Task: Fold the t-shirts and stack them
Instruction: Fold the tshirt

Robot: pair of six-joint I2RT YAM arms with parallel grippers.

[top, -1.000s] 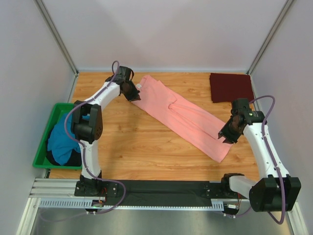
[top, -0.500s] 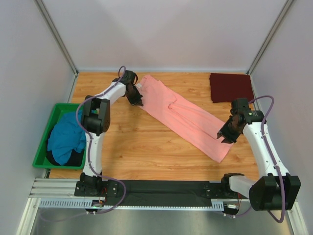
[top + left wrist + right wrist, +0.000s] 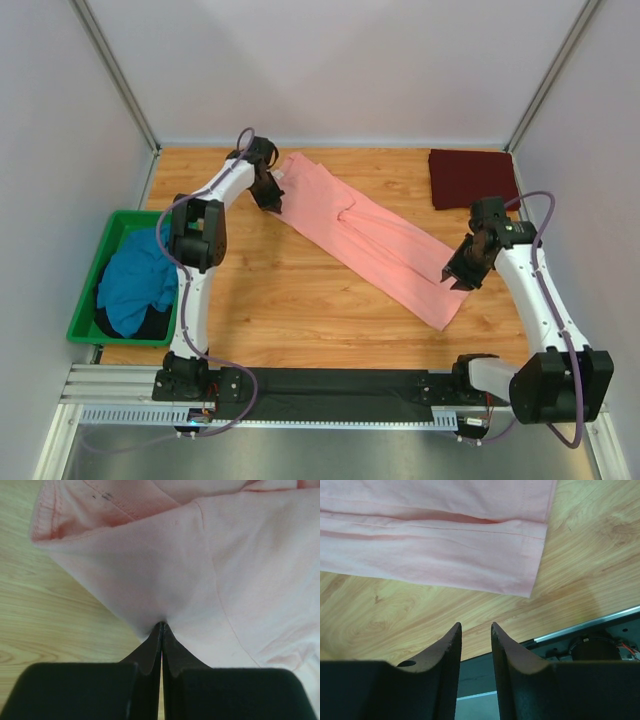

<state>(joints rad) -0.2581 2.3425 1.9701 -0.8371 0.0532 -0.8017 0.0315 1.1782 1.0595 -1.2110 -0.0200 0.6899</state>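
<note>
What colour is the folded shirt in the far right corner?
The folded shirt is dark maroon, clearest in the top view.

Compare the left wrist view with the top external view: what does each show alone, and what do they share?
Left wrist only: the left gripper seen close up, shut and pinching the edge of the salmon-pink t-shirt. Top external only: the folded maroon t-shirt, the teal t-shirt in the green bin, and the right gripper by the pink shirt's near end. Both: the pink shirt lying on the wooden table.

Salmon-pink t-shirt (image 3: 210, 560) cropped (wrist views)
</note>
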